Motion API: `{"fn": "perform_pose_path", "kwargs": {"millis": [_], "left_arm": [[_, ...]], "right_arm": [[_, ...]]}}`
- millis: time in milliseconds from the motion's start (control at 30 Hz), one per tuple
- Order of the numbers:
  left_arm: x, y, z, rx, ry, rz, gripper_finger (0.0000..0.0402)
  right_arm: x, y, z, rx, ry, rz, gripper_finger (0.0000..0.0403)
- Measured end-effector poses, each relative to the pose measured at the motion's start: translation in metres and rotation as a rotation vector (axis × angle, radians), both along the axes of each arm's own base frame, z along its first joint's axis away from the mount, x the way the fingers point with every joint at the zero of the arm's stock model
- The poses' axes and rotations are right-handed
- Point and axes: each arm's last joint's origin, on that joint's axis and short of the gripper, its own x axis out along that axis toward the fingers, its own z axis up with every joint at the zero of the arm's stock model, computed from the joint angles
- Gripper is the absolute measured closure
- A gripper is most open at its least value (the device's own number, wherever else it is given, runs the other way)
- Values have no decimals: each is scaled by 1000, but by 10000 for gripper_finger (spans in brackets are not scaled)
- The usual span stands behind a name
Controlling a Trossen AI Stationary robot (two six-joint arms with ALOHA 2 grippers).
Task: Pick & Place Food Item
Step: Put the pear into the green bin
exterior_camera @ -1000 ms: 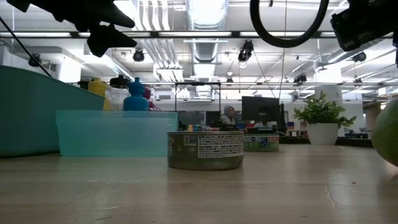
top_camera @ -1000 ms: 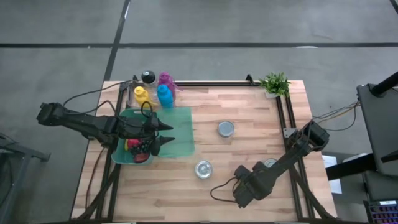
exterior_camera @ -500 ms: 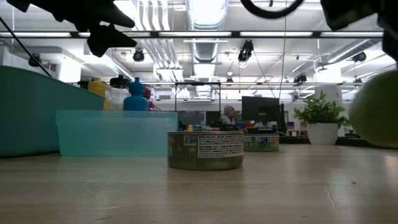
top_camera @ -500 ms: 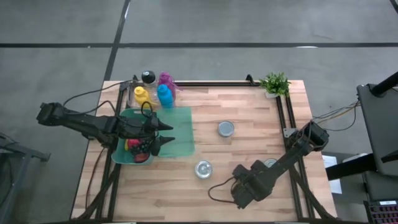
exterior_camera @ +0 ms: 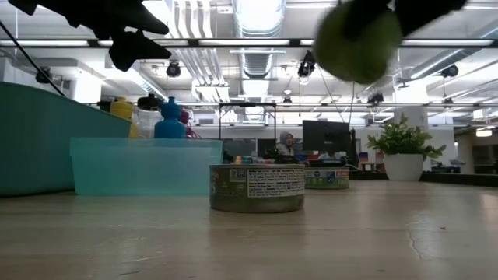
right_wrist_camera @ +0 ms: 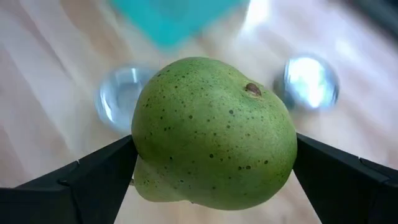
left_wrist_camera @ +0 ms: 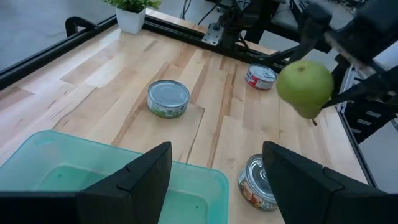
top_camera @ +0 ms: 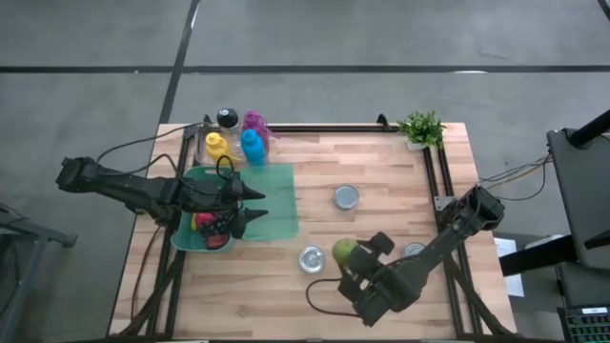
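My right gripper is wide open around a green pear, held in the air over the table's near middle; the pear also shows in the low view, the left wrist view and the right wrist view. My left gripper is open and empty above a teal bin at the table's left. A tin can stands on its base just left of the pear. My right gripper pinches the pear between its two fingers, one on each of its sides. The pear is lifted clear of the table, high above the cans, with its stem end turned away from the wrist.
A second tin stands mid-table and a third near the right rail. Bottles stand at the far left corner, a potted plant at the far right. A green bin holds red fruit.
My right gripper has risen from table height and swung toward the table's left and far side, carrying the pear up clear of the table to a spot beside the near tin. My left arm has kept still.
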Motion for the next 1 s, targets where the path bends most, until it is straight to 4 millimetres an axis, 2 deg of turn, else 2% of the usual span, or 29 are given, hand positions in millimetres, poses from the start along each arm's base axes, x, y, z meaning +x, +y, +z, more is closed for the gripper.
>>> {"fn": "perform_pose_path", "kwargs": {"millis": [300, 400, 667, 1000], "left_arm": [[0, 0, 0, 0, 0, 0, 147], [0, 0, 0, 1, 0, 1, 147], [0, 0, 0, 1, 0, 3, 147], [0, 0, 0, 1, 1, 2, 147]], "right_arm": [[20, 7, 9, -283, -287, 74, 3], [27, 10, 11, -351, -318, 101, 3], [49, 12, 9, -394, -347, 140, 3], [79, 24, 10, -466, -389, 254, 3]]}}
